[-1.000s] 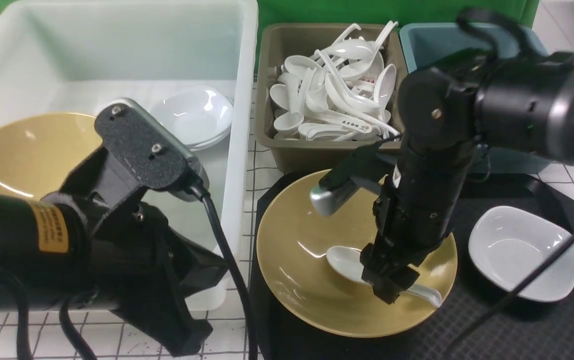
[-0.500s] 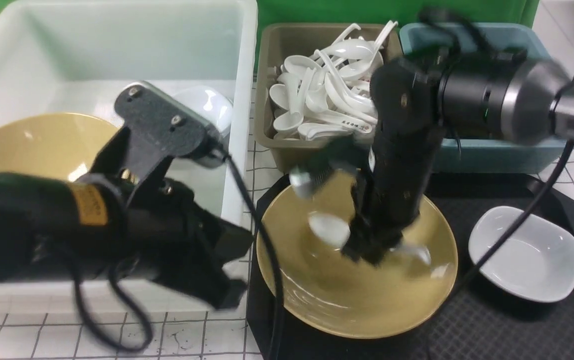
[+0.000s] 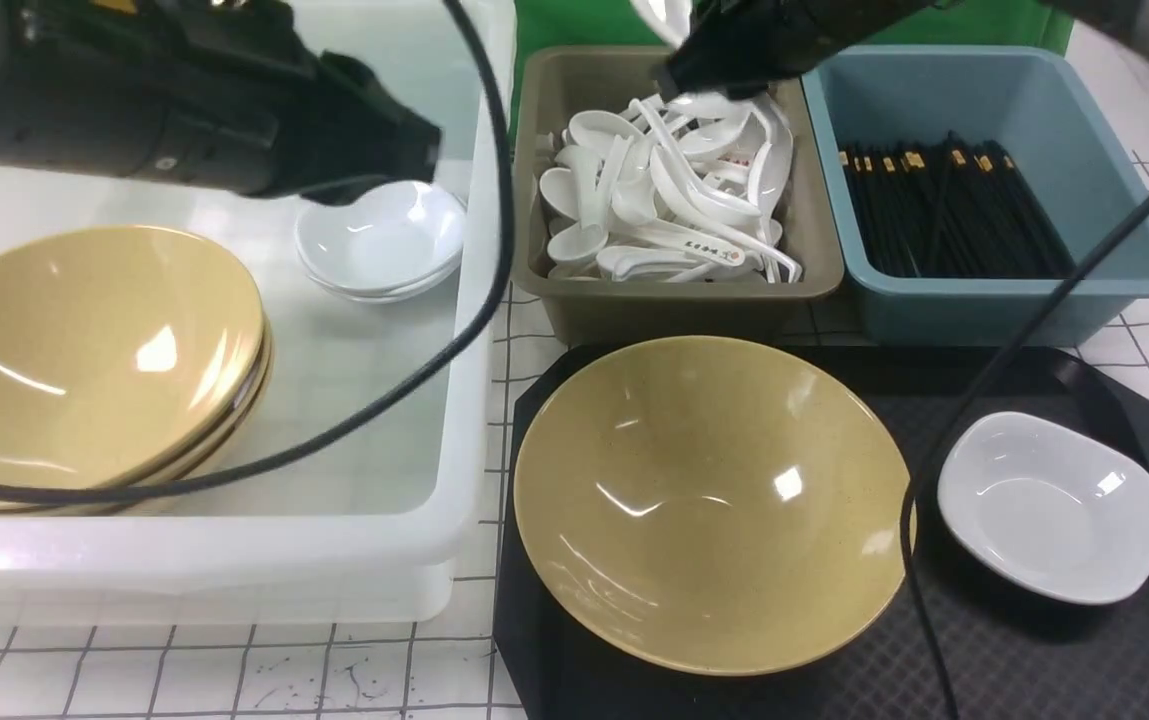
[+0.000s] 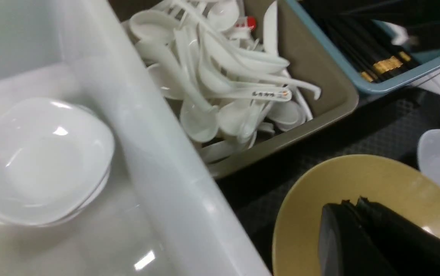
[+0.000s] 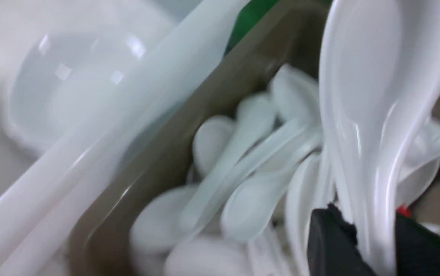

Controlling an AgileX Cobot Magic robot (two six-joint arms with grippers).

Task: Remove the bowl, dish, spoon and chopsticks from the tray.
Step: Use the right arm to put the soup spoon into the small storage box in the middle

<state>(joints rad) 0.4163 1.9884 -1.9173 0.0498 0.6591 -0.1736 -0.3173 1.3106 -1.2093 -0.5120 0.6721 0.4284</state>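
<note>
At the top of the front view, the right gripper (image 5: 357, 234) clamps the spoon (image 5: 380, 126) over the olive bin (image 3: 674, 310), scoop jutting beyond the fingertips, handle probably angled down between them. The left gripper (image 4: 352, 203), fingers together, is farther off.

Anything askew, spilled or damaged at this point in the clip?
Nothing stands out: the yellow bowl and white dish sit on the tray, with no spill or damage visible.
</note>
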